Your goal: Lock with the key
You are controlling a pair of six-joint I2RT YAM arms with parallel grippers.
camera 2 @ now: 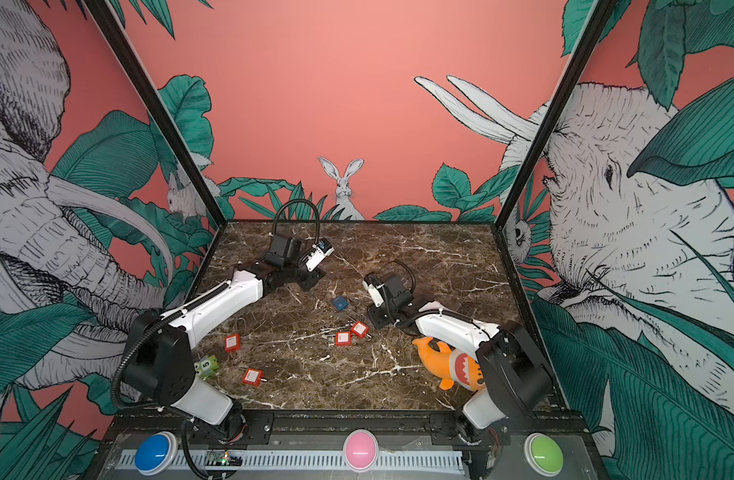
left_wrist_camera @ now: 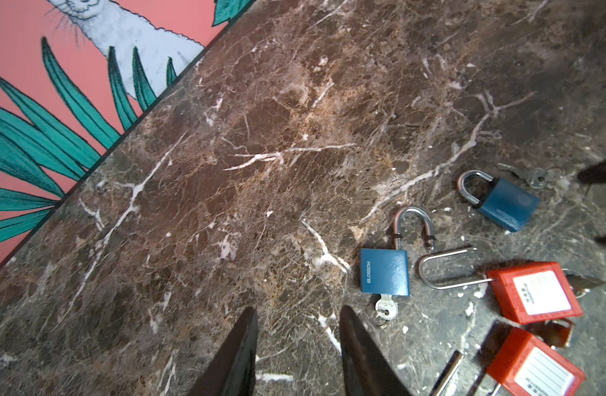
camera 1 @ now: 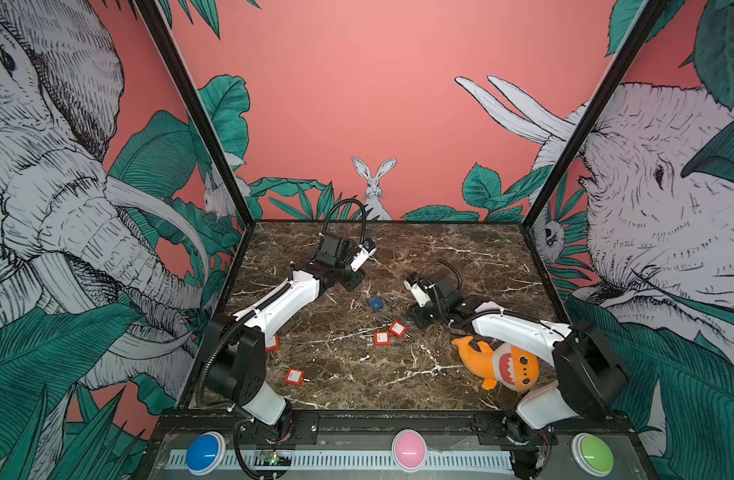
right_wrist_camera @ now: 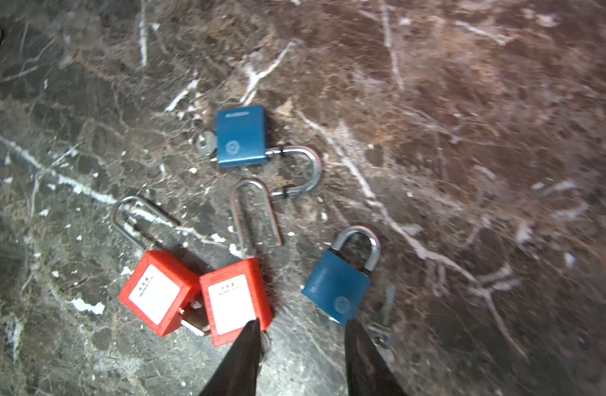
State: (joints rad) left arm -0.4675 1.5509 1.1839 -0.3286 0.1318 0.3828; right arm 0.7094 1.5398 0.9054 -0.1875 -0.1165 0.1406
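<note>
A closed-shackle blue padlock [right_wrist_camera: 335,288] lies with a loose silver key [right_wrist_camera: 386,308] just beside its base, near a second blue padlock [right_wrist_camera: 241,135], shackle swung open, with an inserted key [right_wrist_camera: 205,142] in its base.

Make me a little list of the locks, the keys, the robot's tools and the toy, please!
open blue padlock: shackle swung out, key stuck in its bottom
shut blue padlock: shackle pushed in, loose key lying beside it
red padlocks: four in a top view
left tool: open, holding nothing
right tool: open, holding nothing, close to the shut blue padlock
shark toy: orange, at the right of both top views
</note>
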